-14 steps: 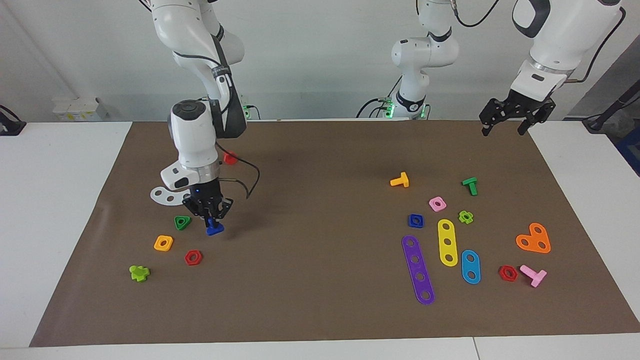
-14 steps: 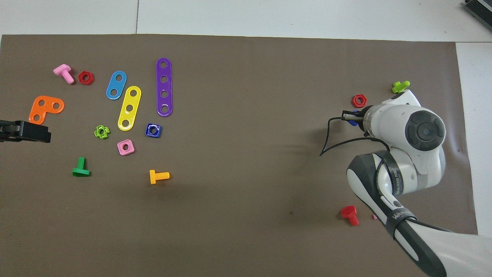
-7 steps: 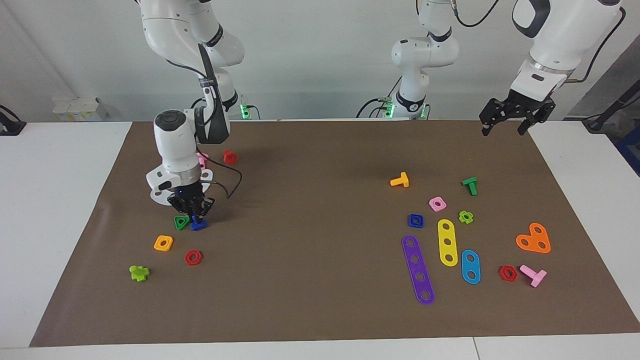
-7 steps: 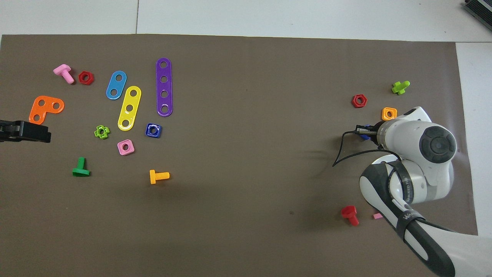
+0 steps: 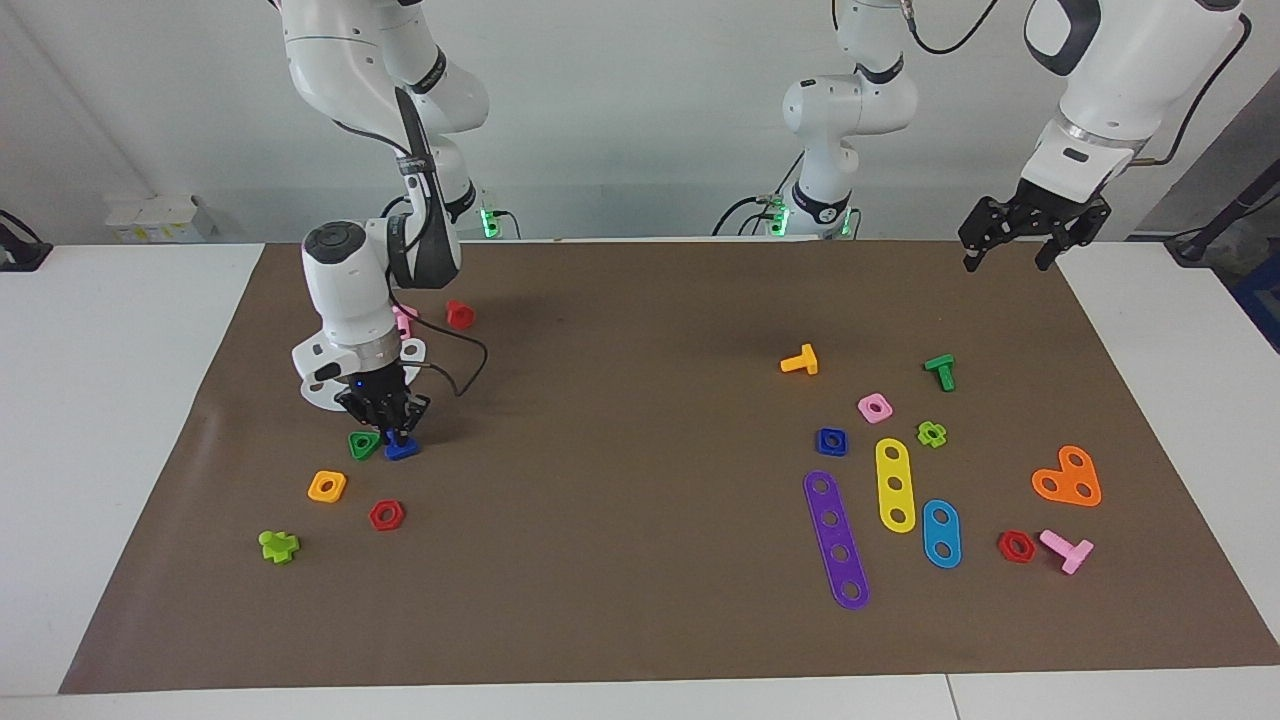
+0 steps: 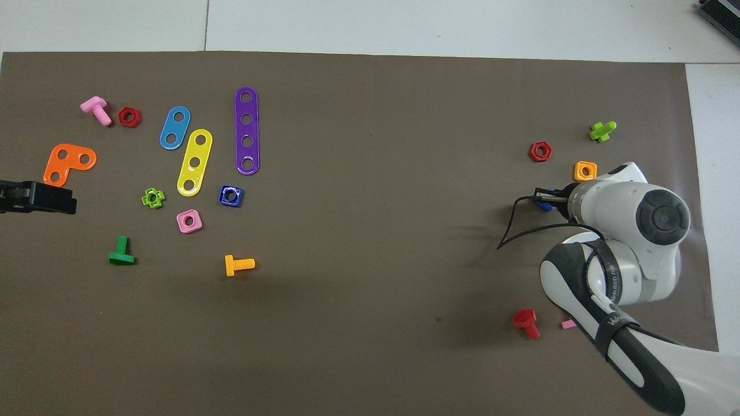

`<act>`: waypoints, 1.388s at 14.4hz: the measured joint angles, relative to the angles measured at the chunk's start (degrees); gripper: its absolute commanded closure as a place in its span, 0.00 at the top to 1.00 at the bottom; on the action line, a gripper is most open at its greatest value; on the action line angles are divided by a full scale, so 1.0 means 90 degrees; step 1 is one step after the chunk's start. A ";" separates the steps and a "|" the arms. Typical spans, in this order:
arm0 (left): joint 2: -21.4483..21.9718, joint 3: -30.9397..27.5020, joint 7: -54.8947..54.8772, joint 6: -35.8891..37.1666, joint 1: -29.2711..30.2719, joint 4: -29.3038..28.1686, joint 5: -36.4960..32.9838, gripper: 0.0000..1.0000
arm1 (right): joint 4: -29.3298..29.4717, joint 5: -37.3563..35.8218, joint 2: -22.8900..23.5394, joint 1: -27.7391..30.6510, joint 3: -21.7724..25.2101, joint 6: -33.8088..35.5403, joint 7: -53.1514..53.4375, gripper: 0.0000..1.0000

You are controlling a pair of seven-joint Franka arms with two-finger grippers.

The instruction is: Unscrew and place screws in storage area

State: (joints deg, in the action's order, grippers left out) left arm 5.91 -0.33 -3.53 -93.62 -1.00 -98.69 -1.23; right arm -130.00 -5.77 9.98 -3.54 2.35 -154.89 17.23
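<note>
At the right arm's end of the brown mat (image 5: pixel 640 560), the right gripper (image 5: pixel 393 432) is down at the surface, its fingers pinched together on the blue bolt (image 5: pixel 402 449), which sits on the mat just beside the green triangular nut (image 5: pixel 364 445). In the overhead view the arm's wrist covers most of the bolt, and only a sliver of blue (image 6: pixel 543 205) shows at the fingertips. Farther from the robots than the bolt lie an orange square nut (image 5: pixel 327 486), a red hex nut (image 5: pixel 386 515) and a lime bolt (image 5: pixel 279 545). Nearer to the robots lie a white plate (image 5: pixel 320 392), partly hidden by the arm, and a red bolt (image 5: pixel 459 315).

The left gripper (image 5: pixel 1008 250) waits in the air over the mat at the left arm's end, its fingers spread apart and holding nothing.

The matching blue square nut (image 5: pixel 831 441) lies toward the left arm's end, near the pink square nut (image 5: pixel 875 407) and just beside the purple strip (image 5: pixel 837 540) and yellow strip (image 5: pixel 894 484). Around them lie an orange bolt (image 5: pixel 801 361), a green bolt (image 5: pixel 940 371), a blue strip (image 5: pixel 941 533) and an orange bracket (image 5: pixel 1068 478).
</note>
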 measured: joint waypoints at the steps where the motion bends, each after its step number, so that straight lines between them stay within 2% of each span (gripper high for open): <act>1: 0.0000 0.0000 0.0000 0.0000 0.0000 0.0000 0.0000 1.00 | -0.0003 0.0001 0.0050 0.0011 0.0000 -0.0100 -0.0011 1.00; 4: 0.0000 0.0000 0.0000 0.0000 0.0000 0.0000 0.0000 1.00 | 0.0145 0.0004 0.0091 0.0010 -0.0026 -0.0124 -0.0012 1.00; 5: 0.0000 0.0000 0.0000 0.0000 0.0000 0.0000 0.0000 1.00 | 0.0341 0.0005 0.0051 0.0009 -0.0033 0.0162 -0.0012 1.00; 10: 0.0000 0.0000 0.0000 0.0000 0.0000 0.0000 0.0000 1.00 | 0.2263 0.0068 -0.0710 0.0009 -0.0037 0.3582 -0.0013 1.00; 13: 0.0000 0.0000 0.0000 0.0000 0.0000 0.0000 0.0000 1.00 | 0.2990 0.0221 -0.1248 0.0020 -0.0032 0.5180 -0.0019 1.00; 15: 0.0000 0.0000 0.0000 0.0000 0.0000 0.0000 0.0000 1.00 | 0.3517 0.0286 -0.1422 0.0033 -0.0012 0.6210 -0.0028 1.00; 18: 0.0000 0.0000 0.0000 0.0000 0.0000 0.0000 0.0000 1.00 | 0.4457 0.0459 -0.1456 0.0116 -0.0002 0.7471 -0.0392 1.00; 20: 0.0000 0.0000 0.0000 0.0000 0.0000 0.0000 0.0000 1.00 | 0.4545 0.0486 -0.1454 0.0144 0.0002 0.7700 -0.0521 1.00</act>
State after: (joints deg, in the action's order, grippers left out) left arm 5.91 -0.33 -3.53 -93.61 -1.00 -98.69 -1.23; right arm -89.09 -1.40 -3.10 -2.25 2.37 -85.59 12.54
